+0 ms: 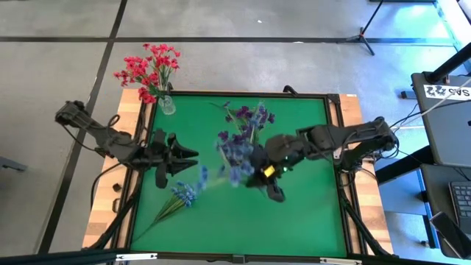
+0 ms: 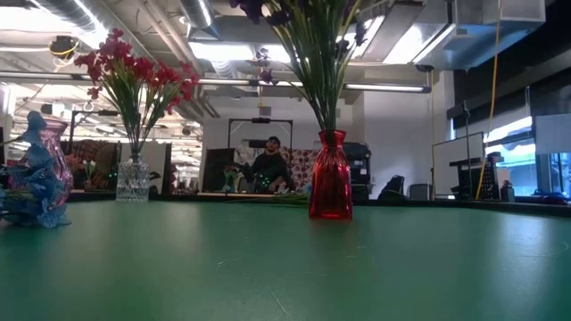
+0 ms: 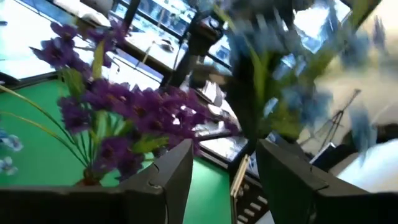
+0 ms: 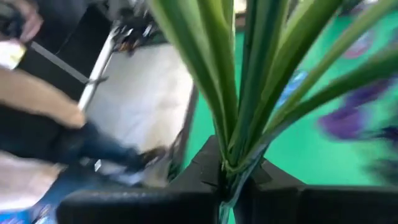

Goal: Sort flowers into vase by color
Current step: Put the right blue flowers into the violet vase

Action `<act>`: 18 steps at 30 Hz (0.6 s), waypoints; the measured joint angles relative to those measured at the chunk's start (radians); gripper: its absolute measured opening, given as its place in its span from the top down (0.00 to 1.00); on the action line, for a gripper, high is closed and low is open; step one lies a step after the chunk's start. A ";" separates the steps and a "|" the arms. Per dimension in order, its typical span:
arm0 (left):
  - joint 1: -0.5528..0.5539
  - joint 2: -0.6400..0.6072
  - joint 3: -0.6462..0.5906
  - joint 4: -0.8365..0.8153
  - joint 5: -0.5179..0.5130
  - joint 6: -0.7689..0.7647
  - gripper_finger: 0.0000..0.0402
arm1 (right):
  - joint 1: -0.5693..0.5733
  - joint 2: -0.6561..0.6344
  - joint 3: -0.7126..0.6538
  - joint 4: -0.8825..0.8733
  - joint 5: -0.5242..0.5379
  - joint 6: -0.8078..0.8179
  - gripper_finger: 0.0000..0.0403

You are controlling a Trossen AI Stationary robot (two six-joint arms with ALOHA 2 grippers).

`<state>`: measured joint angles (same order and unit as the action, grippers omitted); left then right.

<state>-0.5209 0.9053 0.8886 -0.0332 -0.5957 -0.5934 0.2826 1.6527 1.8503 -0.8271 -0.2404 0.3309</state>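
Observation:
Red flowers (image 1: 151,68) stand in a clear vase (image 2: 132,178) at the table's far left corner. Dark purple flowers (image 1: 250,118) stand in a red vase (image 2: 330,183) at the far middle. A light blue sprig (image 1: 232,156) hangs blurred above the table's middle, with my right gripper (image 1: 255,171) shut on its green stems. My left gripper (image 1: 193,154) is open just left of that sprig, level and clear of it; its own view shows the sprig (image 3: 273,93) beyond the fingers. Another light blue sprig (image 1: 184,195) lies flat on the mat, near left. My right gripper pinches the bundle of green stems (image 4: 231,163) between its two fingers, near the stems' lower end. The stems and leaves fan out past the fingertips. The sprig is lifted clear of the table, its blossoms toward the table's left.
The green mat (image 1: 309,213) has a raised dark frame all round. A blue shape (image 2: 36,178) shows at the left edge of the low view. A person (image 2: 270,165) sits in the room beyond the far edge. A desk with a laptop (image 1: 449,110) stands right of the table.

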 joint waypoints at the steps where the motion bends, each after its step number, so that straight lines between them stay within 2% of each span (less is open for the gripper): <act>1: 0.011 -0.003 0.000 0.004 0.000 -0.002 0.57 | 0.014 0.008 0.000 -0.002 -0.009 0.014 0.97; 6: 0.051 0.031 0.001 0.036 0.060 -0.066 0.55 | 0.071 0.051 0.000 -0.029 -0.043 0.119 0.99; 12: 0.039 0.122 0.000 0.046 0.116 -0.085 0.55 | 0.117 0.067 -0.001 -0.092 -0.071 0.245 0.97; 15: 0.022 0.146 0.000 0.041 0.119 -0.085 0.55 | 0.152 0.067 0.000 -0.119 -0.047 0.290 0.99; 18: 0.005 0.145 0.000 0.045 0.113 -0.072 0.55 | 0.206 0.063 -0.001 -0.106 0.024 0.293 0.98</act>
<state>-0.5155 1.0506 0.8890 0.0121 -0.4829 -0.6655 0.4885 1.7158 1.8496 -0.9336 -0.2164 0.6241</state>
